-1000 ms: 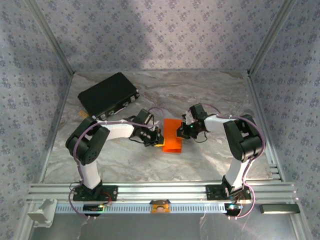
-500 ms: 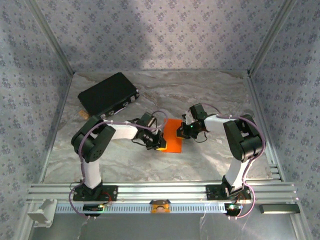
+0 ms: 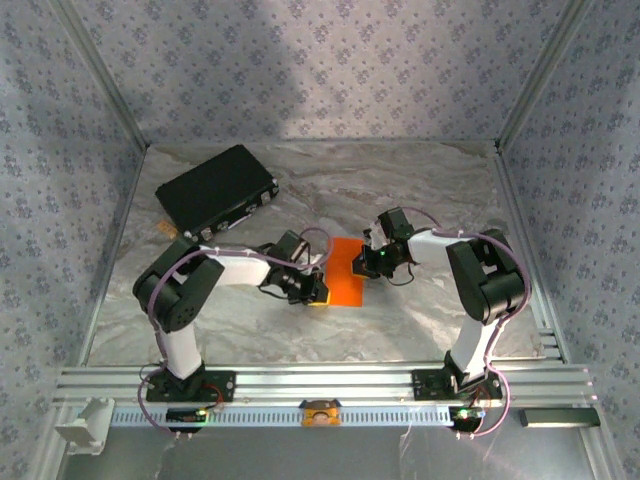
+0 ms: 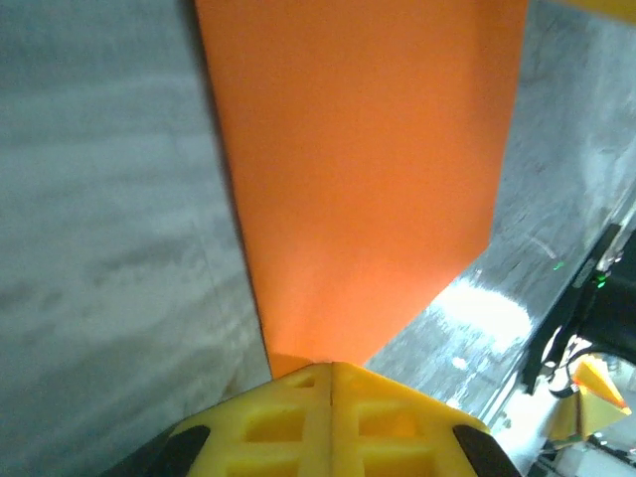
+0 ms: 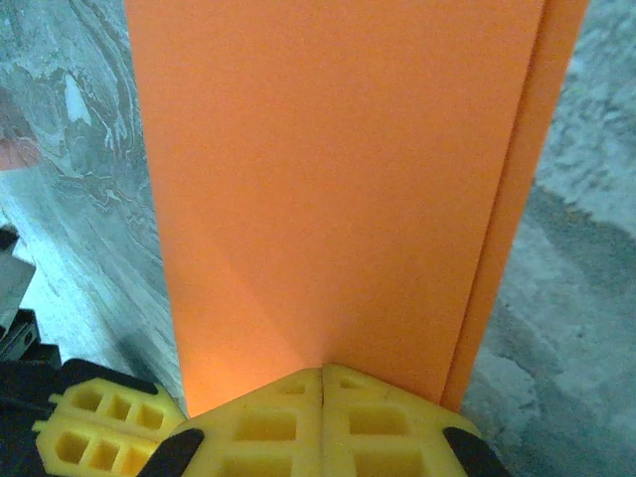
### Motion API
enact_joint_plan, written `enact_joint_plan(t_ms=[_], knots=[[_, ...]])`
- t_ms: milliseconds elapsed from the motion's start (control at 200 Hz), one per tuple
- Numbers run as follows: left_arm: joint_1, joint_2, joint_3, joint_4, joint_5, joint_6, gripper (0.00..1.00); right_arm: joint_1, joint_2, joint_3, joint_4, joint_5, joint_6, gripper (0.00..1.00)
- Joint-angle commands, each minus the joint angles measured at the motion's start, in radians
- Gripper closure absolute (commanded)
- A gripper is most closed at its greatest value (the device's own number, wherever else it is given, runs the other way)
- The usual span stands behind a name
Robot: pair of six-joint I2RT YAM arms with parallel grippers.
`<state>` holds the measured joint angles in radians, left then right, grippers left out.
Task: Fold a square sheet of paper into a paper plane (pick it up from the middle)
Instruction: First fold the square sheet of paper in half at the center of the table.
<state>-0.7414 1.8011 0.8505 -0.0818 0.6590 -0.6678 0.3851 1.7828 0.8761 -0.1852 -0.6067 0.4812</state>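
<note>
The square sheet of paper (image 3: 345, 272) lies flat on the marble table, bright orange and folded into an upright rectangle. Its two layers are offset along one long edge (image 5: 517, 199). My left gripper (image 3: 317, 291) is shut, its yellow tips (image 4: 331, 366) resting on the sheet's (image 4: 358, 169) near left corner. My right gripper (image 3: 366, 262) is shut too, and its tips (image 5: 323, 370) press down on the paper's right side. Nothing sits between either pair of jaws. Yellow fingers (image 5: 89, 427) of the left gripper show at the lower left of the right wrist view.
A black case (image 3: 217, 188) lies at the back left of the table (image 3: 420, 180). Metal frame posts and patterned walls close in the sides and back. An aluminium rail (image 3: 320, 382) runs along the near edge by the arm bases.
My left gripper has slid a little toward the near edge along the paper's left side, and its elbow has shifted. The right arm has stayed put.
</note>
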Motion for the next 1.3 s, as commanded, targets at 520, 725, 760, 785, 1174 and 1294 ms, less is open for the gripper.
enact_joint_plan(t_ms=[520,725,760,785,1174,1294], knots=[[0.077,-0.268,-0.031,-0.025,-0.101,-0.106,1.00,0.058,0.036,0.048,-0.134,-0.023,-0.151,1.00],[0.100,-0.120,0.054,0.080,0.023,-0.154,1.00,0.071,0.033,0.052,-0.145,-0.024,-0.162,1.00],[0.094,-0.099,0.058,0.091,0.038,-0.158,1.00,0.071,0.035,0.053,-0.143,-0.022,-0.159,1.00],[0.090,-0.087,0.059,0.098,0.043,-0.158,1.00,0.071,0.035,0.054,-0.145,-0.018,-0.159,1.00],[0.055,0.015,-0.053,0.166,0.050,-0.162,1.00,0.072,0.050,0.063,-0.161,-0.004,-0.155,1.00],[0.046,0.024,-0.049,0.104,0.013,-0.127,1.00,0.071,0.052,0.066,-0.163,0.001,-0.152,1.00]])
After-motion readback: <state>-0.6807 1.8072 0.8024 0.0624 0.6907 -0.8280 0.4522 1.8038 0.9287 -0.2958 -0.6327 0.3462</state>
